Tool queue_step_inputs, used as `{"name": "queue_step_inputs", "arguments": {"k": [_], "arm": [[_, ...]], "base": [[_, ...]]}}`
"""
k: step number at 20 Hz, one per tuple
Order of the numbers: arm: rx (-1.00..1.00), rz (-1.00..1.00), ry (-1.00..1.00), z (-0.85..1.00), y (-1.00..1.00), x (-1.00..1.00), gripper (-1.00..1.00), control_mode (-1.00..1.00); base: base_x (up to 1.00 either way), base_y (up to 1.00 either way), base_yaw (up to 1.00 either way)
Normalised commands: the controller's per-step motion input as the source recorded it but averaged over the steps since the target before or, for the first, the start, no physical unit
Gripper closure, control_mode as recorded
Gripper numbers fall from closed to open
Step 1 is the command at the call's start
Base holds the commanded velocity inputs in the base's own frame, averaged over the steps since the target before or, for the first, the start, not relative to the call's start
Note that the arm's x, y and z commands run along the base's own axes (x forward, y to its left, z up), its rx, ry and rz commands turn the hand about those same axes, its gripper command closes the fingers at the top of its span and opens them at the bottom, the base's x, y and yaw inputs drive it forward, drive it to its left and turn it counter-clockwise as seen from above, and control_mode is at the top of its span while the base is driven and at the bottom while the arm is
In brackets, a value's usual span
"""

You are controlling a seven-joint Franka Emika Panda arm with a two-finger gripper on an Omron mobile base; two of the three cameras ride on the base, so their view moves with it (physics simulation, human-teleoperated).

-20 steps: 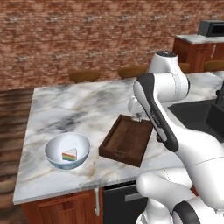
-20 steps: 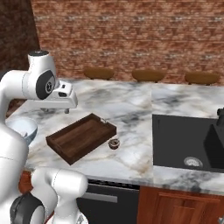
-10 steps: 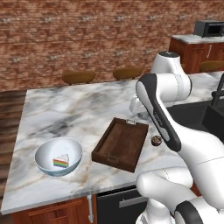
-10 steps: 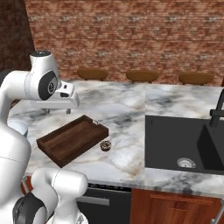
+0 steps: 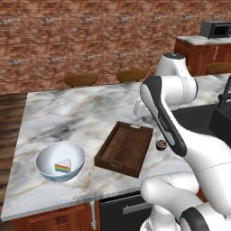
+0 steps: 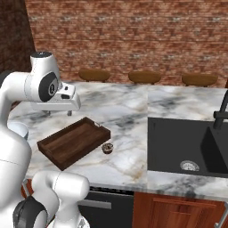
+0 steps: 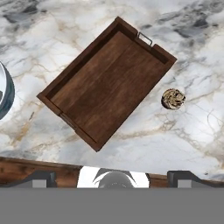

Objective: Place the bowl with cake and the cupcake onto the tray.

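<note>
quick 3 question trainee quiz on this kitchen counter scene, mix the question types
1. True or false: the cupcake lies inside the tray.
2. Multiple choice: the bowl with cake sits A) in the sink, B) on the marble counter apart from the tray, C) on a stool.
3. Fill in: the tray holds ____ at this moment.

Key
1. False: it rests on the counter beside the tray.
2. B
3. nothing
</note>
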Motion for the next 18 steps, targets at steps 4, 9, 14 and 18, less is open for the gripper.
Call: {"name": "queue_step_inputs", "arguments": {"k": [4,9,14,18], "arm": [[0.0,0.0,0.0,0.0,0.0,0.0,-1.0,1.0],[0.0,0.0,0.0,0.0,0.0,0.0,-1.0,-1.0],[0.0,0.0,0.02,-0.07,0.3,0.12,-1.0,-1.0],[0.12,0.0,-0.01,-0.31,0.1,0.03,-1.0,-1.0]], "base": [[0.0,0.0,0.0],[0.0,0.0,0.0],[0.0,0.0,0.0],[0.0,0.0,0.0]]}}
